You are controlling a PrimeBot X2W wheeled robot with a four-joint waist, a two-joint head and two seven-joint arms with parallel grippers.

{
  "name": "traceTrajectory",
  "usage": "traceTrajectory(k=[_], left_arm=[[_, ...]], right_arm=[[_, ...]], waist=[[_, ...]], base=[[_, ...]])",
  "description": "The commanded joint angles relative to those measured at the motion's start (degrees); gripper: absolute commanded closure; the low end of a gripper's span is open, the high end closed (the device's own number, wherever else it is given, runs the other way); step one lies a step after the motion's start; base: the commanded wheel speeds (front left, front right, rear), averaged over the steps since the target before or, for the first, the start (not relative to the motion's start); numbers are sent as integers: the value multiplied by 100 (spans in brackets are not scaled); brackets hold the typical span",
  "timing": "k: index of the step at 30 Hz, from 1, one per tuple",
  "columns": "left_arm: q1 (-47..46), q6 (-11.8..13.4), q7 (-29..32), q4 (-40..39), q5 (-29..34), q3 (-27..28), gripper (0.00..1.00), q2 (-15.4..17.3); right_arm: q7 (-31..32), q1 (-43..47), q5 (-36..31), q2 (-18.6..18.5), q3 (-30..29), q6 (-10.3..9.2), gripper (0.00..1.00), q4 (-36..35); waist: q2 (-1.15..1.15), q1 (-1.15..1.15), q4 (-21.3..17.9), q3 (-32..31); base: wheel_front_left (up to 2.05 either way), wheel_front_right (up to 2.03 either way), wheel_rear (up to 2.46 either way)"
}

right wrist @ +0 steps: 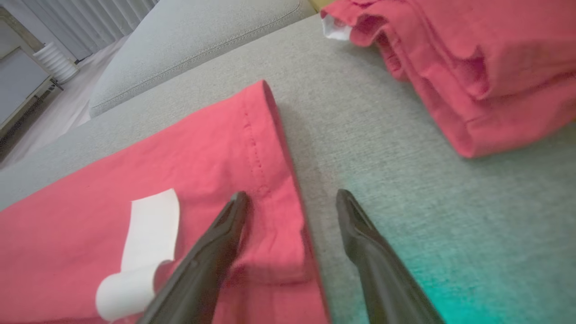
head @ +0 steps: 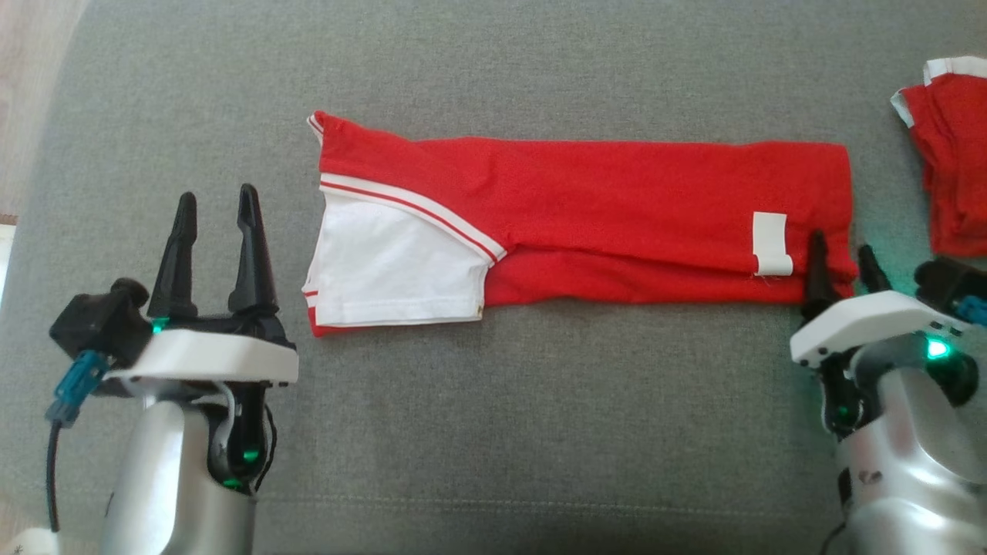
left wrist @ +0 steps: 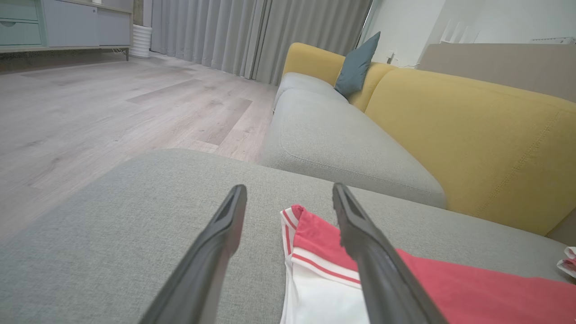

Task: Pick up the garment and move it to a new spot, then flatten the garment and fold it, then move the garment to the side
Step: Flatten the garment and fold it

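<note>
Evidently the garment (head: pixel 586 208) is part-way through its folding. It lies as a long red strip across the grey cushion (head: pixel 540 432), sides turned in, with its white sleeve (head: pixel 385 266) at the robot's left end and a white label (head: pixel 771 243) near the hem at the right end. A second red garment (head: pixel 952 154), folded, sits well apart beyond the right end.

Both pincers are open and hold nothing. The left pincer (head: pixel 217 194) hovers over bare cushion just off the strip's near-left corner, clear of the cloth. The right pincer (head: pixel 840 243) is at the near-right corner of the hem. In the right wrist view one finger (right wrist: pixel 216 252) is over the red cloth and the other over the cushion, so the jaws straddle the hem's edge. Whether that finger touches the cloth cannot be told.

The step in hand looks like the crosswise fold, bringing one end over the other. To do it well, the right pincer should go low enough to catch every layer at that corner, not the top one alone, or the strip will likely fall open as it lifts. The left pincer would best move in to the sleeve end, to pin it or take the matching corner. A low lift and a straight carry along the strip should land the edges square. The thin knit will probably sag and drag, so slow travel helps.
</note>
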Motion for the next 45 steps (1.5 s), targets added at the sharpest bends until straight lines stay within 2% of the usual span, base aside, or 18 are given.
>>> traceTrajectory(k=[1,5,6,7,8,10,15,19,23,27,32,41,42,45], left_arm=[[-224,-12,-29,-171,-29,212,0,55],[-259,0,-29,-162,-43,222,0,55],[-261,2,-29,-158,-42,225,0,54],[-262,4,-29,-155,-41,227,0,54],[-263,6,-29,-152,-38,228,0,54],[-262,7,-29,-148,-32,230,0,54],[-262,4,-29,-158,-32,248,0,54],[-259,4,-29,-161,-43,256,0,54],[-258,4,-29,-141,-57,274,0,54],[-254,-1,-29,-118,-75,278,0,54],[-224,15,-29,-87,-101,237,0,54],[-56,64,-29,-64,-196,169,0,53],[-56,64,-29,-64,-196,169,0,53],[10,85,-29,-58,-234,143,0,53]], right_arm=[[31,-170,72,60,249,20,0,-55],[31,-241,251,61,536,20,0,146],[48,-253,287,61,611,20,16,191],[50,-262,301,61,663,20,65,228],[41,-266,271,61,690,20,100,260],[11,-278,177,61,632,20,100,304],[-93,-368,-252,15,-10,20,100,294],[-180,-473,-740,-166,-764,20,100,141],[-174,-627,-1132,-184,-1427,20,100,-126],[-52,-738,-1313,-93,-1634,20,100,-441],[200,-804,-981,36,-1325,20,100,-873],[640,-486,1056,61,804,20,100,-1888],[640,-486,1056,61,804,20,100,-1888],[642,-336,1593,61,1485,20,100,-2101]], waist=[[0,0,-7,15],[0,0,-43,36],[0,0,-54,35],[0,0,-67,33],[0,0,-80,28],[0,0,-101,13],[0,0,-127,-4],[0,0,-129,-5],[0,0,-131,-22],[0,0,-128,-65],[0,0,-112,-193],[0,0,77,-529],[0,0,77,-529],[0,0,181,-602]], base=[[0,0,0],[0,0,0],[0,0,0],[0,0,0],[0,0,0],[0,0,0],[0,0,0],[0,0,0],[0,0,0],[0,0,0],[0,0,0],[0,0,0],[0,0,0],[0,0,0]])
